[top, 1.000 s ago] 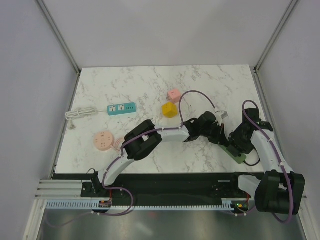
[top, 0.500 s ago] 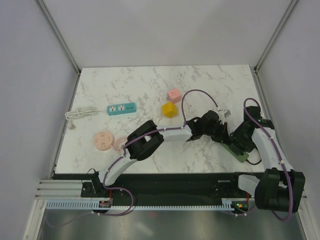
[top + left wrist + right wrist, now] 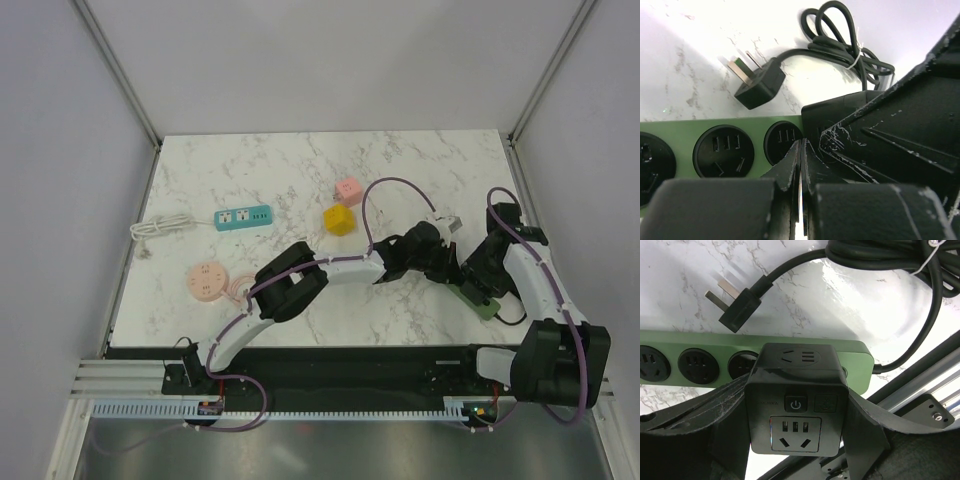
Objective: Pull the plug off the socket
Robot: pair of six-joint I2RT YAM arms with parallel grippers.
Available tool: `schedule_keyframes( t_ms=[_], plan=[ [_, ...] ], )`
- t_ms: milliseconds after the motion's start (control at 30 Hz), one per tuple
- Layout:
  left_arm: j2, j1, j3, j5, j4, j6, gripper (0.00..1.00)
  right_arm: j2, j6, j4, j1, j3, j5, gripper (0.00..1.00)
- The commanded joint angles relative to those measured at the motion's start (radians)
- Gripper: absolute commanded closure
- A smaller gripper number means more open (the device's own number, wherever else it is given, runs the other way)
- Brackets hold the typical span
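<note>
A green power strip (image 3: 483,301) lies near the table's front right edge; it also shows in the left wrist view (image 3: 685,131) and the right wrist view (image 3: 685,342). A black cube plug (image 3: 797,390) with a power button sits over the strip's end socket. My right gripper (image 3: 796,412) is shut on the cube, one finger on each side. Whether its pins are still in the socket is hidden. My left gripper (image 3: 801,150) is shut and empty, its tips down on the strip beside the cube (image 3: 822,117).
The strip's own black plug (image 3: 737,307) and coiled cable (image 3: 840,35) lie loose on the marble behind it. Further left are a yellow cube (image 3: 339,220), a pink cube (image 3: 348,189), a teal strip (image 3: 243,216) and a round pink socket (image 3: 207,281).
My left gripper has barely moved, still at the green strip. My right wrist has shifted slightly back while holding the cube.
</note>
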Motion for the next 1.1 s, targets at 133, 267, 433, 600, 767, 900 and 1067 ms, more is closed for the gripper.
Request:
schedule_keyframes(
  t_ms=[133, 267, 433, 600, 767, 900, 1067],
  plan=[
    [0.101, -0.024, -0.046, -0.102, -0.248, 0.064, 0.98, 0.053, 0.046, 0.049, 0.094, 0.175, 0.036, 1.0],
    [0.109, -0.024, -0.032, -0.103, -0.258, 0.064, 0.98, 0.086, 0.06, 0.027, 0.117, 0.216, 0.067, 1.0],
    [0.117, -0.024, -0.017, -0.103, -0.271, 0.064, 0.98, 0.101, 0.063, -0.007, 0.163, 0.253, 0.1, 1.0],
    [0.126, -0.024, 0.002, -0.102, -0.285, 0.066, 0.98, 0.084, 0.06, -0.014, 0.162, 0.232, 0.054, 1.0],
    [0.124, -0.025, 0.0, -0.105, -0.289, 0.064, 0.98, 0.06, 0.014, -0.019, 0.061, 0.21, -0.067, 1.0],
    [0.118, -0.03, -0.009, -0.117, -0.289, 0.067, 0.98, 0.076, -0.005, -0.05, 0.031, 0.225, -0.12, 1.0],
    [0.12, -0.033, -0.007, -0.114, -0.295, 0.073, 0.98, 0.113, 0.001, -0.067, 0.015, 0.238, -0.196, 1.0]
  ],
)
